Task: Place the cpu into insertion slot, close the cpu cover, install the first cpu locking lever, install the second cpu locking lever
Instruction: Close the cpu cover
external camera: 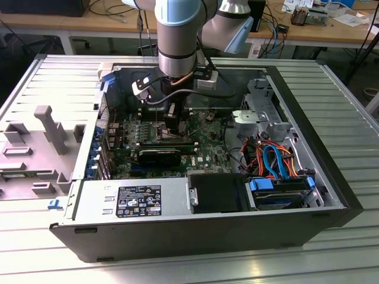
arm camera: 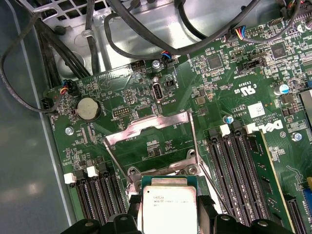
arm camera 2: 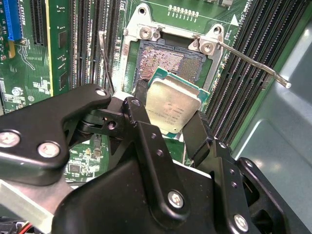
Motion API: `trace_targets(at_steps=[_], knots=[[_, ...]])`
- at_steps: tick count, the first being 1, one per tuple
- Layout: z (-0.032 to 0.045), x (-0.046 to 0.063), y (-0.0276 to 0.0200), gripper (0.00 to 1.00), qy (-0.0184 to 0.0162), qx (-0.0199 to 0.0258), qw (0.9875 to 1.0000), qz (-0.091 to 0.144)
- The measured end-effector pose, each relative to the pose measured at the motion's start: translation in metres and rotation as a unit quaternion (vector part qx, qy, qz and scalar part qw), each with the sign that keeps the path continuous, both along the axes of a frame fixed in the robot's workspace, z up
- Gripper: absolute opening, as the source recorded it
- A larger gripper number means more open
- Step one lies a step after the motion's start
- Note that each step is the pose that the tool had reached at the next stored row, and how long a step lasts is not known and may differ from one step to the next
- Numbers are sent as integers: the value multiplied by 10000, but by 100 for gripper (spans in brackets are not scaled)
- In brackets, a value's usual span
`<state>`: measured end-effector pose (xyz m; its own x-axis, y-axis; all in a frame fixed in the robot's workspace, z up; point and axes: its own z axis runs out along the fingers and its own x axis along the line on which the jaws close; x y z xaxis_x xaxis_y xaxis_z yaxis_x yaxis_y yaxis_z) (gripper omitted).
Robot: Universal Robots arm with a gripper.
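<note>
My gripper [arm camera 2: 170, 111] is shut on the cpu [arm camera 2: 173, 104], a small silver-topped square chip pinched by its edges between the two black fingers [arm camera 2: 141, 109]. The chip hangs tilted just over the near edge of the insertion slot [arm camera 2: 165, 59], whose pale pin field lies bare inside a metal frame on the green board. In the first wrist view the cpu [arm camera: 168, 207] sits just before the cpu cover [arm camera: 146, 127], which stands swung open beyond the socket. Both thin wire levers [arm camera 2: 253, 62] [arm camera 2: 104, 58] are unlatched and stick out on either side. In the exterior view the gripper [external camera: 172, 117] reaches down into the computer case.
Long black memory slots [arm camera 2: 253, 44] flank the socket on both sides. Black cables [arm camera: 97, 44] run along the case wall beyond the board. In the exterior view a black card [external camera: 160, 155], the power supply [external camera: 133, 198] and a drive cage with blue and orange cables [external camera: 275, 160] crowd the case.
</note>
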<state>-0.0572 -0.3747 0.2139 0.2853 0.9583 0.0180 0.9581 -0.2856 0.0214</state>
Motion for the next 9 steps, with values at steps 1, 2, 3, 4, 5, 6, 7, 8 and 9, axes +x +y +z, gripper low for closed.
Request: trace_targets(at_steps=[1, 2, 3, 4, 5, 6, 7, 8, 9], knots=[[0, 0, 0, 54, 0, 0, 10000, -1], [0, 0, 0, 54, 0, 0, 10000, -3], [-1, 0, 0, 54, 0, 0, 10000, -5], [-1, 0, 0, 54, 0, 0, 10000, -7], [-1, 0, 0, 54, 0, 0, 10000, -10], [-1, 0, 0, 54, 0, 0, 10000, -11], [-3, 0, 0, 54, 0, 0, 10000, -22], [-4, 0, 0, 54, 0, 0, 10000, -33], [-4, 0, 0, 54, 0, 0, 10000, -34]])
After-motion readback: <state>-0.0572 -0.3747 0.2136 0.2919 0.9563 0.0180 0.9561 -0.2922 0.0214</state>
